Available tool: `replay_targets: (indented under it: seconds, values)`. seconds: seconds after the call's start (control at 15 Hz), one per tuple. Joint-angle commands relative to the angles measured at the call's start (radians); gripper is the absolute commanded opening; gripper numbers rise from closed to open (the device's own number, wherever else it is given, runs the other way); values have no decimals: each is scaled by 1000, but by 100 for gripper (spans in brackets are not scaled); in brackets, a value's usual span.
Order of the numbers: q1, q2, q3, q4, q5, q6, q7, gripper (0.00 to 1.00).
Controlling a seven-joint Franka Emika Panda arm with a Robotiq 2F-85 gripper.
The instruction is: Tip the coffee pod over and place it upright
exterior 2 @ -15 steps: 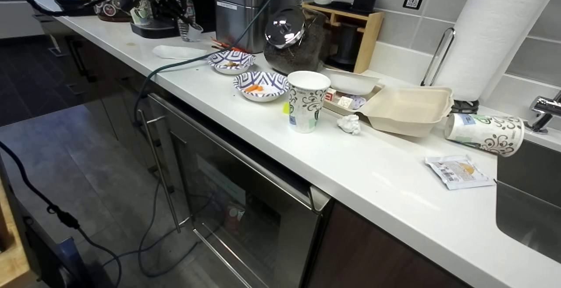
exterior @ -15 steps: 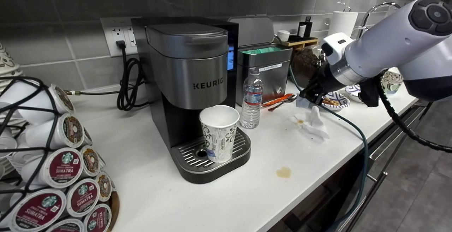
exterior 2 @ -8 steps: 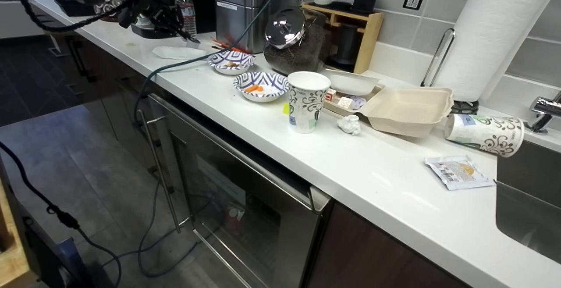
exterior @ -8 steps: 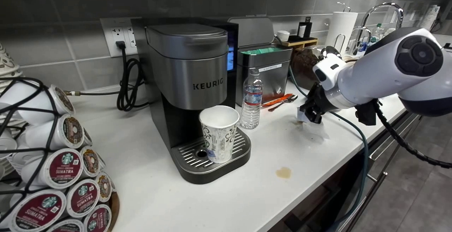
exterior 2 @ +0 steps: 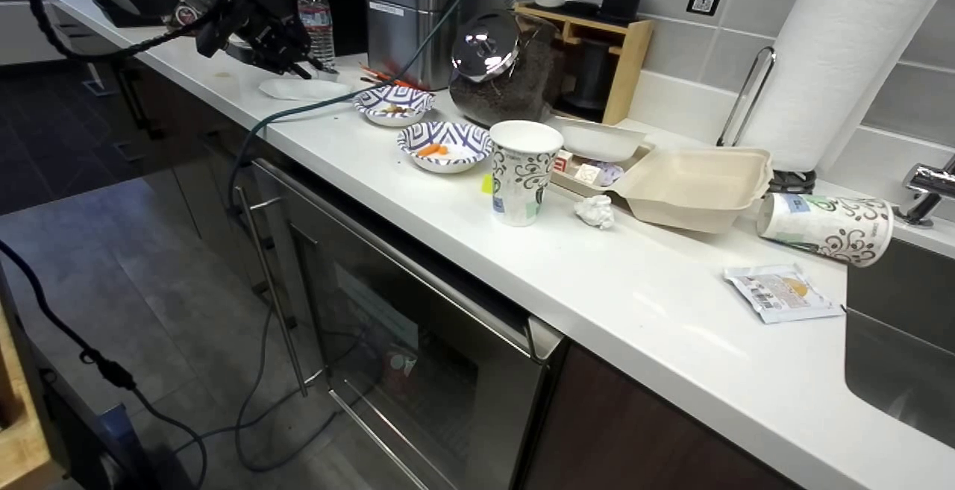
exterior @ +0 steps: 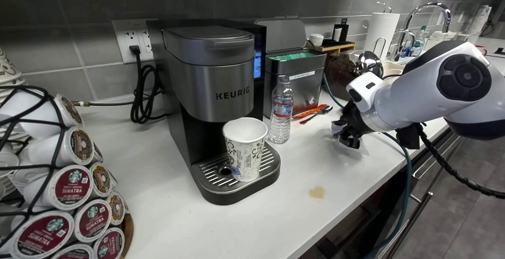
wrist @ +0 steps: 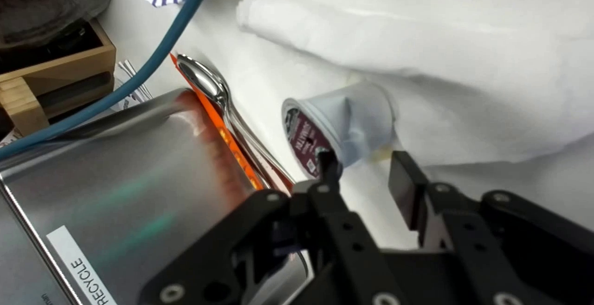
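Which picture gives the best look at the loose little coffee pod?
The wrist view: the coffee pod is large, its dark red lid and pale body plain, though the end effector covers part of the lid. In both exterior views, only a small pale patch by the end effector seems to be it.

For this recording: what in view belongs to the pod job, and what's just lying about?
Belongs to the job:
coffee pod, on its side
fingers, apart

Just lying about:
water bottle
metal spoon
white napkin
takeout box
tipped-over paper cup
white packet
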Motion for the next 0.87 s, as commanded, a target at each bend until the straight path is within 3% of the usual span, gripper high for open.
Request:
replay_targets:
  seconds: [0.0,0.27,0.33,0.47,0.6,0.67,0.8]
  values:
    - [-3,-88,-2,-59,20,-4,-42,68]
    - [5,-187,-47,-67,11,37,9,97]
    - [2,-232,-57,-75,16,50,7,100]
    - [-17,-326,-73,-96,27,75,-28,100]
    - [-80,-435,-40,-162,69,91,-174,100]
    - [-34,-292,-63,-65,30,72,-44,100]
    - [-67,-373,-58,-113,44,83,-122,100]
